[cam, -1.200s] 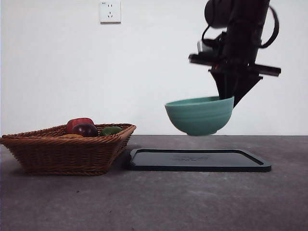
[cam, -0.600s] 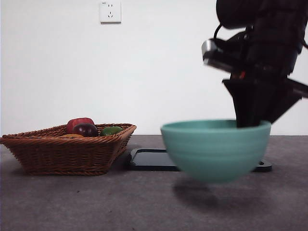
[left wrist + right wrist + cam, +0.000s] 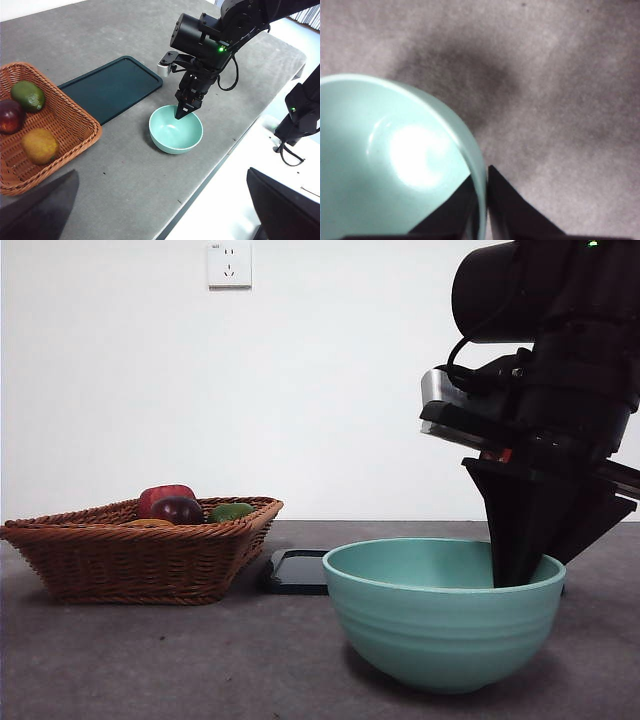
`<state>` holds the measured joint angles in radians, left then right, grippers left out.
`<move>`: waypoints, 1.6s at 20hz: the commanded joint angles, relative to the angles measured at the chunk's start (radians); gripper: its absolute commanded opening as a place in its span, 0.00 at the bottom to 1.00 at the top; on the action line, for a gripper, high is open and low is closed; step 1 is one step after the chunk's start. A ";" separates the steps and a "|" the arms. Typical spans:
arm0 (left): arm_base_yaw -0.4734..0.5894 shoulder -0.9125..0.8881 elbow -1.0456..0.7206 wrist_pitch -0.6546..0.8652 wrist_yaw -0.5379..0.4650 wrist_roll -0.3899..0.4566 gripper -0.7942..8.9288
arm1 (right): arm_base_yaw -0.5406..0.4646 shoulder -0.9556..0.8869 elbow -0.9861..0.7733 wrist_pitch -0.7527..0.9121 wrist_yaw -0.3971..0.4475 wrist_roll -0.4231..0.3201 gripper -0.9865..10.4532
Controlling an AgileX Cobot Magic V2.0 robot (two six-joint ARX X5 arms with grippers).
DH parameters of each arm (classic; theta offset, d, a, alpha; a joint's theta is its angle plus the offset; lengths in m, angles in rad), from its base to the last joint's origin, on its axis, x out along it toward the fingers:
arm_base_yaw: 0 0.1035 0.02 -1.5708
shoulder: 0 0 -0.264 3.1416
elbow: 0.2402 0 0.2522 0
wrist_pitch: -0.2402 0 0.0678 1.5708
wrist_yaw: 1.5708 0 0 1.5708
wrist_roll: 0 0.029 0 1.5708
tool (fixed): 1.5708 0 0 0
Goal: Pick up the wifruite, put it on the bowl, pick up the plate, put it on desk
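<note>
The teal bowl (image 3: pixel 445 625) (image 3: pixel 176 131) (image 3: pixel 380 165) stands low on the desk (image 3: pixel 150 660) (image 3: pixel 125 30), in front of the black tray. My right gripper (image 3: pixel 515 575) (image 3: pixel 181 112) (image 3: pixel 481 175) is shut on the bowl's rim, one jaw inside and one outside. The wifruite (image 3: pixel 40 146) (image 3: pixel 148 523) lies in the wicker basket (image 3: pixel 130 555) (image 3: pixel 75 125), barely showing over the rim in the front view. High above the desk's near edge, my left gripper (image 3: pixel 162 172) is open and holds nothing. I see no plate other than the flat tray.
A flat black tray (image 3: pixel 298 570) (image 3: pixel 112 85) lies between basket and bowl. A dark purple-red fruit (image 3: pixel 177 508) (image 3: pixel 9 115) and a green fruit (image 3: pixel 232 511) (image 3: pixel 27 95) share the basket. The desk edge runs close beside the bowl.
The right gripper brought the bowl from above the tray toward the camera and down to the desk. The basket and fruit have not moved.
</note>
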<state>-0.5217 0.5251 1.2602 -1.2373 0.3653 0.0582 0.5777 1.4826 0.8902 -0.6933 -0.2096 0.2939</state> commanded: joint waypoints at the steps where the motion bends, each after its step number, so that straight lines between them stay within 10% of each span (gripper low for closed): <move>1: -0.005 0.003 0.013 0.011 0.002 -0.007 0.69 | 0.009 0.013 0.007 0.008 -0.003 0.019 0.09; 16: -0.005 0.003 0.013 0.011 0.002 -0.006 0.69 | 0.007 -0.242 0.008 -0.066 0.057 0.040 0.58; 32: -0.005 0.003 0.013 0.011 0.002 -0.006 0.69 | 0.007 -1.130 0.155 -0.596 0.052 0.038 0.60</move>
<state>-0.5217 0.5251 1.2602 -1.2373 0.3653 0.0578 0.5770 0.3481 1.0321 -1.2961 -0.1574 0.3374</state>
